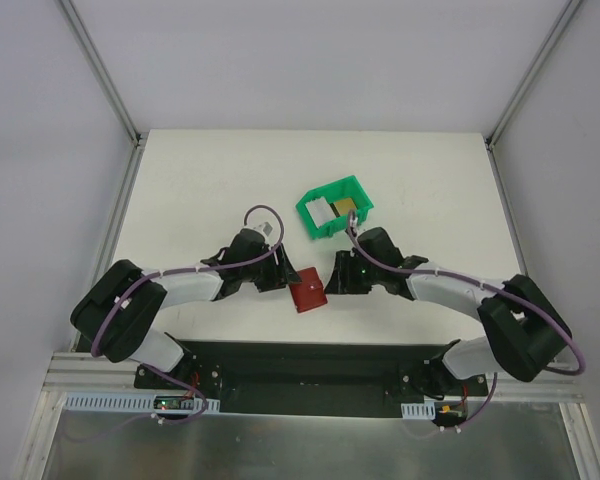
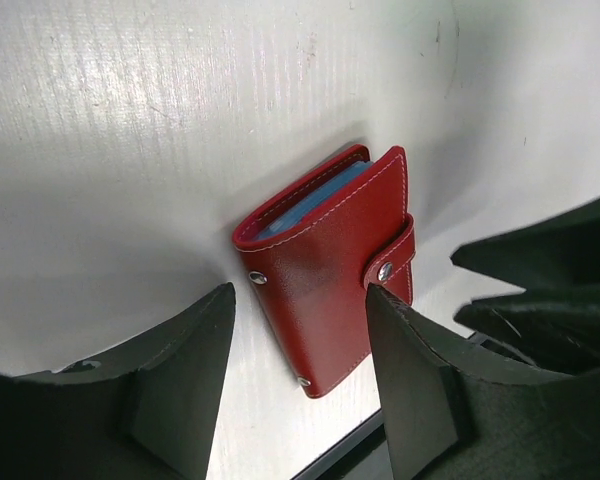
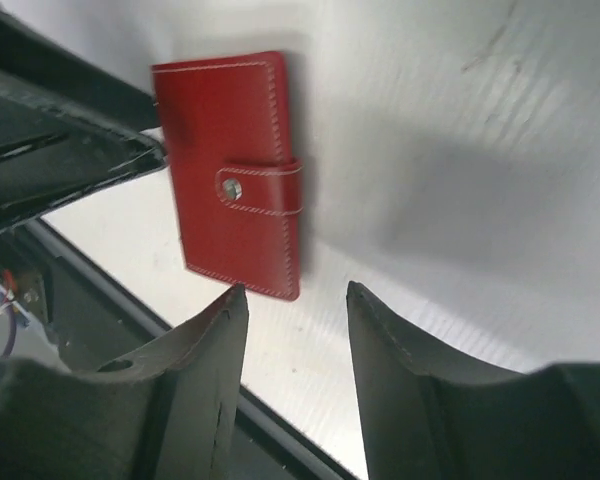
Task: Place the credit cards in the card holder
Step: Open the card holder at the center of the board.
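We look down on a white bench [image 1: 200,180], boxed in by plain pale grey walls [image 1: 310,60] behind it and to either side. Two aluminium posts [image 1: 100,70] rise slantwise from the bench's far corners. A black plate [image 1: 310,362] runs along the bench's near edge, with a brushed metal sheet [image 1: 300,445] nearer still. Soft, even light leaves faint shadows on the bench's ribbed top.
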You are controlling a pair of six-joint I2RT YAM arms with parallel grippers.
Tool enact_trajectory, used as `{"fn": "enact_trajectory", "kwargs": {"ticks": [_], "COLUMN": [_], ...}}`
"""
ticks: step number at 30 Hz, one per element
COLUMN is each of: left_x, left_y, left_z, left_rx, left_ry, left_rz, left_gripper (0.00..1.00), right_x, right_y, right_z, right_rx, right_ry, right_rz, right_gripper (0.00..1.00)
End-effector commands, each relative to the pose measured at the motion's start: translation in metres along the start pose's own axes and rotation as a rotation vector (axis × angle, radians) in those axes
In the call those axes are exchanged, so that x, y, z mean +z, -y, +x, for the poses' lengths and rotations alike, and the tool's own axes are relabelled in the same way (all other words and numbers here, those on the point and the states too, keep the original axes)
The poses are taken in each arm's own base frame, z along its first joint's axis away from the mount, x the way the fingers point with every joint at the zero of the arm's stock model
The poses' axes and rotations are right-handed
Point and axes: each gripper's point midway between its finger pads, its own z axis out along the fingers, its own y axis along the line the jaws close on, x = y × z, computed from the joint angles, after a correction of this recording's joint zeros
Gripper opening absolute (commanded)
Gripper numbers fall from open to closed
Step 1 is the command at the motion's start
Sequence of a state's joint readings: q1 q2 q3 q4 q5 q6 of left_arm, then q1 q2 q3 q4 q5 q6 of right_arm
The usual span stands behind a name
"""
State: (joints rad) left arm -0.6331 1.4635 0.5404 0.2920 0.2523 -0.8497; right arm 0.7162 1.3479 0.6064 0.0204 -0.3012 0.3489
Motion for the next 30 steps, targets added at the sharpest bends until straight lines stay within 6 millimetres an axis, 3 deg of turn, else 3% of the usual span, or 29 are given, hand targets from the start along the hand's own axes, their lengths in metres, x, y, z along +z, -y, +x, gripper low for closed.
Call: {"fn": "enact_trajectory", "kwargs": {"ticks": [1, 6, 14, 15, 17, 22, 30], "left_x": [0.003, 0.010, 0.015, 0.015, 0.015, 0.013, 0.019], "left_y": [-0.018, -0.021, -0.034, -0.036, -0.041, -0.052, -0.035], "left_z": [0.013, 0.019, 0.028, 0.028, 0.030, 0.032, 0.030], "left_rx": [-0.017, -0.049, -0.108, -0.115, -0.133, -0.122, -0.083], "left_ry": [-0.037, -0.047, -0.045, -0.039, -0.035, -0.023, -0.038], "left_rz": [-0.028, -0.011, 0.016, 0.020, 0.017, -0.005, 0.087], "left_gripper": [0.55, 0.55, 0.54, 0.54, 0.55, 0.54, 0.44], "right_x": [0.017, 0.037, 0.055, 0.056, 0.059, 0.063, 0.070], "right_y": [-0.001, -0.007, 0.014, 0.018, 0.023, 0.026, 0.028], "right_z": [-0.017, -0.013, 0.010, 0.015, 0.023, 0.027, 0.030], "right_rx": [-0.021, 0.035, 0.102, 0.106, 0.123, 0.142, 0.156], "right_ry": [-0.037, -0.079, -0.145, -0.154, -0.171, -0.168, -0.189], "right_rz": [-0.019, -0.078, -0.037, -0.030, -0.028, -0.039, -0.038], "right_gripper": [0.46, 0.43, 0.30, 0.23, 0.20, 0.14, 0.13]}}
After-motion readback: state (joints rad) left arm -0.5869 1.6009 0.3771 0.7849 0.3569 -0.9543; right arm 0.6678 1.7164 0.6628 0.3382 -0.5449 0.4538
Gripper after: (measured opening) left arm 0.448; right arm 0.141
